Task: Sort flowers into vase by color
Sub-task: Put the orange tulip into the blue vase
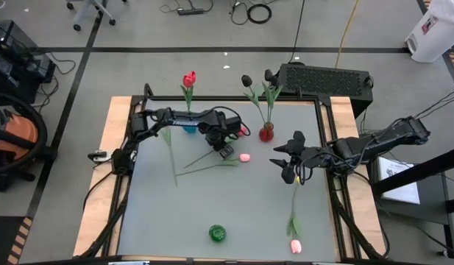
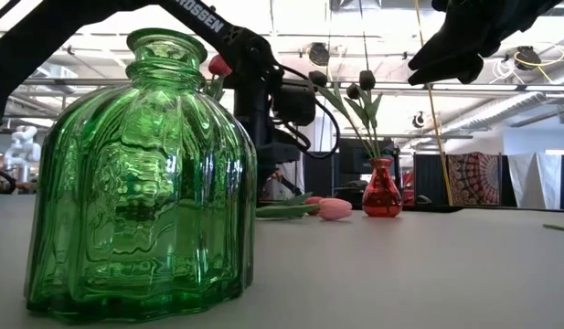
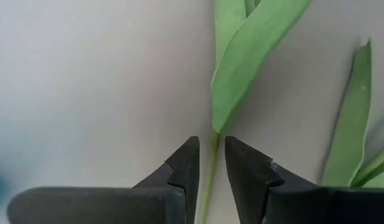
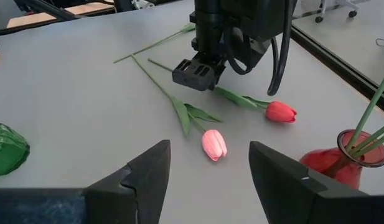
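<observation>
Mid-table, centre of the high view: the left gripper sits low over loose flowers lying flat on the grey table.
Stem in the jaws: in the left wrist view a thin green stem runs between the two dark fingers; gaps show on both sides, so the jaws are parted and not yet pinching.
Flowers on the table: a pink tulip and a red tulip lie just beside that gripper; another pink one lies near the lower edge, right of centre.
Flowers already placed: one red tulip stands in the blue vase, upper left of centre; dark tulips stand in the red vase, upper centre.
Empty vase: the green vase, bottom centre, holds nothing; ribbed, glossy glass.
Right gripper: hovers right of centre, jaws wide apart, holding nothing.
Step in hand: likely picking up the next stem.
Next move: closing squarely on the slim stem, which could slip aside, then lifting it to its colour's vase.
Materials: smooth, plastic-looking leaves, matte tabletop, wooden table border.
</observation>
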Available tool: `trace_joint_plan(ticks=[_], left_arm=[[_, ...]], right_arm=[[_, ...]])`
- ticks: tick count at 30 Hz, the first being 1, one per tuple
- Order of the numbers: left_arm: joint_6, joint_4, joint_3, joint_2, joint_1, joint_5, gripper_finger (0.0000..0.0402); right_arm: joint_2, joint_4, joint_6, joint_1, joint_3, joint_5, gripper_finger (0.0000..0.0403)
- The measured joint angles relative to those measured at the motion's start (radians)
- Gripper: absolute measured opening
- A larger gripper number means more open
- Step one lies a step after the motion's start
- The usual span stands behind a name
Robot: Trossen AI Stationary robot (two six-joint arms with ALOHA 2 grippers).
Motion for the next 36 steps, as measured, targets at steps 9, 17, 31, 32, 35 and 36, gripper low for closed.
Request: trace_joint_plan(ticks=[9,17,31,32,35,36], left_arm=[[-0.007,0.014,0.000,0.001,-0.022,-0.005,0.0084],[-0.008,0.026,0.003,0.029,-0.014,0.027,0.0084],[-0.008,0.026,0.003,0.031,-0.017,0.040,0.0010],[-0.008,0.026,0.002,0.031,-0.017,0.042,0.0008],[-0.009,0.026,0.002,0.032,-0.017,0.043,0.0010],[-0.009,0.026,0.002,0.032,-0.017,0.043,0.0010]], right_arm=[[0.000,0.000,0.000,0.000,0.000,0.000,0.0210],[0.000,0.000,0.000,0.000,0.000,-0.005,0.0210],[0.000,0.000,0.000,0.000,0.000,-0.027,0.0210],[0.000,0.000,0.000,0.000,0.000,-0.027,0.0210],[0.000,0.000,0.000,0.000,0.000,-0.026,0.0210],[0.000,0.000,0.000,0.000,0.000,-0.026,0.0210]])
